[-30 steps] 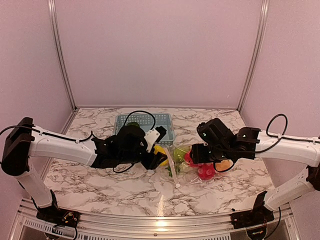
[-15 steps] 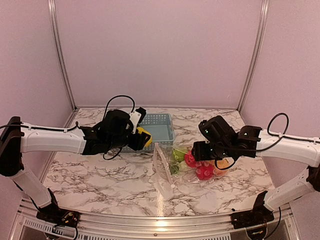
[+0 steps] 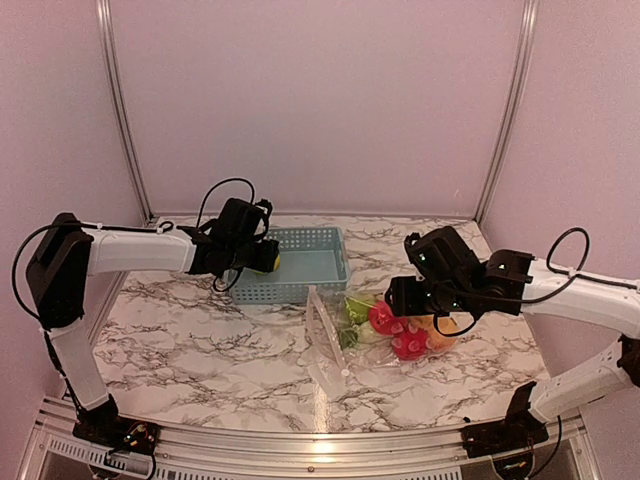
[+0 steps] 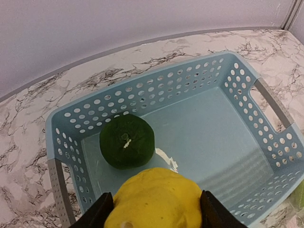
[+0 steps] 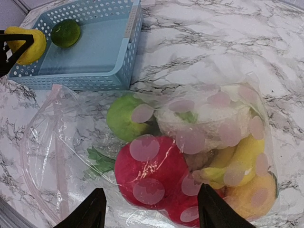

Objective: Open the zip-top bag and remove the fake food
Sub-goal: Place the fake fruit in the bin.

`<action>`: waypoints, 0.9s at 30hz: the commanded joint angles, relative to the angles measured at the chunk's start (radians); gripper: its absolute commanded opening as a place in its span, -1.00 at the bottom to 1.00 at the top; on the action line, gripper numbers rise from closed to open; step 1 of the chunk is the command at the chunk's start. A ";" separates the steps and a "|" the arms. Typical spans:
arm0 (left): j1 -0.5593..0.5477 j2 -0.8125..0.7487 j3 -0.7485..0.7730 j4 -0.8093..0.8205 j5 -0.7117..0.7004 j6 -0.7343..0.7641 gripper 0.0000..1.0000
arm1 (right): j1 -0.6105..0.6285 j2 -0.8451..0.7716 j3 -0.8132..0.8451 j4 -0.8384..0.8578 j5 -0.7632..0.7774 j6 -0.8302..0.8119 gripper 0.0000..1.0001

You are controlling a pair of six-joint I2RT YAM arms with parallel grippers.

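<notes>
Marble surface [image 3: 200, 350]: my left tool [image 4: 156, 216] clamps the slick lemon [image 4: 156, 197]; right tool [image 5: 149, 209] gapes over the flimsy zip-top bag [image 5: 61, 123], best pinched at its rim.

We see a pale blue basket [image 4: 156, 95], dark green fruit [image 4: 126, 140], yellow lemon [image 4: 156, 199]. Our table [image 4: 23, 123] is grey-veined white marble

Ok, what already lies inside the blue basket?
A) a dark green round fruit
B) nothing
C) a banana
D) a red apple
A: a dark green round fruit rests on the floor of the blue basket, while the yellow lemon is held between the left fingers at its rim.
</notes>
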 commanded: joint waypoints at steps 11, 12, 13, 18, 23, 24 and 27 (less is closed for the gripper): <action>0.038 0.145 0.132 -0.136 -0.040 -0.029 0.08 | -0.010 -0.025 0.019 -0.008 0.060 0.029 0.30; 0.038 0.147 0.131 -0.137 -0.041 -0.030 0.15 | -0.010 -0.025 0.016 -0.007 0.061 0.031 0.30; 0.038 0.146 0.130 -0.137 -0.041 -0.032 0.21 | -0.010 -0.027 0.014 -0.004 0.061 0.028 0.30; 0.038 0.133 0.116 -0.131 -0.044 -0.036 0.44 | -0.010 -0.023 0.018 0.002 0.050 0.009 0.33; 0.038 0.105 0.099 -0.118 -0.043 -0.027 0.58 | -0.010 0.002 0.038 -0.010 0.010 -0.004 0.37; 0.038 0.100 0.097 -0.116 -0.042 -0.024 0.60 | -0.010 0.005 0.041 -0.012 0.005 -0.003 0.37; 0.038 0.077 0.086 -0.108 -0.042 -0.023 0.61 | -0.011 0.007 0.041 -0.011 -0.001 0.000 0.37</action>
